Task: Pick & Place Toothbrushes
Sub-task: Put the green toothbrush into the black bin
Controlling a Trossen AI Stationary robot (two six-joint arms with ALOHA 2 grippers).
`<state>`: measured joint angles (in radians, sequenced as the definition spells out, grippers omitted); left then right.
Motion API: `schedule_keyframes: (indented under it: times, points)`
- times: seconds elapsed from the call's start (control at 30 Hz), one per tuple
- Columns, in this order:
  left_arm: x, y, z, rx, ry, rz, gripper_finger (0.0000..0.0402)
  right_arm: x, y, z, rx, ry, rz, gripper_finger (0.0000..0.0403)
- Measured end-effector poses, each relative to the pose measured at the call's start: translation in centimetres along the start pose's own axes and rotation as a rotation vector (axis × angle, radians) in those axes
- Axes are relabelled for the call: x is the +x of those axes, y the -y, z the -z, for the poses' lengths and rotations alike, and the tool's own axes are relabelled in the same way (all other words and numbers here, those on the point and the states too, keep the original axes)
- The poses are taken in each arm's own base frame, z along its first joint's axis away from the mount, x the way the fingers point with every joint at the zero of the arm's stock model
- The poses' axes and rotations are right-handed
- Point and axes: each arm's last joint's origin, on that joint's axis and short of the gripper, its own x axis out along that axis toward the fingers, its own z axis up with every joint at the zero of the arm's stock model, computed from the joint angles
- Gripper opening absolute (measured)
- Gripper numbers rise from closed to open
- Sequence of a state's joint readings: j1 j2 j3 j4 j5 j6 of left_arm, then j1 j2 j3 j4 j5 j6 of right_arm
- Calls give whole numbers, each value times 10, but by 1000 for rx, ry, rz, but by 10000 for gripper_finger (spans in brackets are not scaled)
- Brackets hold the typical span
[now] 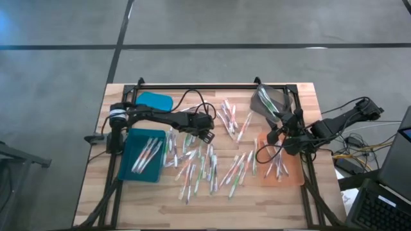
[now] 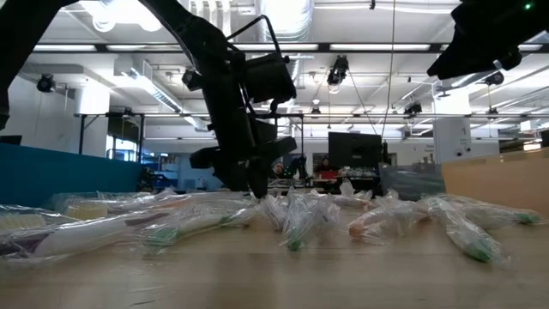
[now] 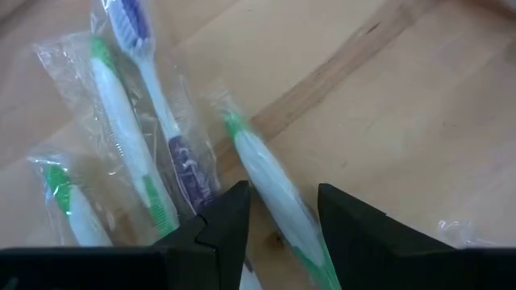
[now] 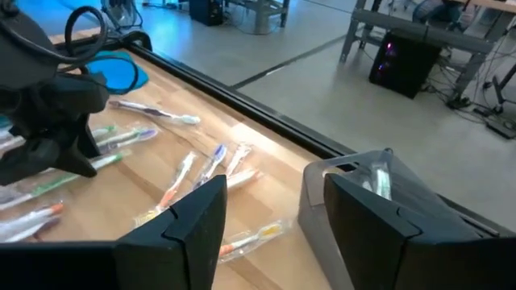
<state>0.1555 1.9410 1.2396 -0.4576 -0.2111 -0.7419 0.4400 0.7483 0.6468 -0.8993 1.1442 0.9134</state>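
Observation:
Several wrapped toothbrushes (image 1: 205, 163) lie scattered flat on the wooden table, white with green, pink or orange parts. My left gripper (image 3: 282, 193) is open and points steeply down among them at the table's middle (image 1: 205, 131). Its fingers stand on either side of a white-and-green toothbrush (image 3: 266, 173), and no touch shows. A purple toothbrush (image 3: 161, 97) lies beside that one. My right gripper (image 4: 274, 184) is open with nothing between its fingers, raised above the table's right side (image 1: 275, 133). A few toothbrushes lie in the blue tray (image 1: 131, 138) and the orange tray (image 1: 292, 179).
A teal lid (image 1: 154, 101) lies at the back left. A grey container (image 1: 268, 101) with clear wrapping stands at the back right, close to my right gripper. A black frame (image 1: 212, 86) runs along the table's far edge. Bare wood shows along the near edge.

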Motion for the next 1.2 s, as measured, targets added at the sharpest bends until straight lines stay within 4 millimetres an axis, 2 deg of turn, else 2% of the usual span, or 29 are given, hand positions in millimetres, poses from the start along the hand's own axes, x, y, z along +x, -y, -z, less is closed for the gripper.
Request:
schedule_keyframes:
  times: [0.23, 0.67, 0.97, 1.2]
  points:
    - [0, 0, 0, 15, 6, 1, 148, 0, 0, 0, -25, 6, 4, 195]
    - [1, 6, -6, 7, 65, 72, 88, 0, 0, -1, -22, 11, 3, 147]
    - [0, 14, -14, 45, 148, 150, 65, 0, -1, -1, -42, 11, 2, 113]
    - [-12, 14, -19, 81, 187, 170, 64, 0, -1, 0, -44, 11, 3, 90]
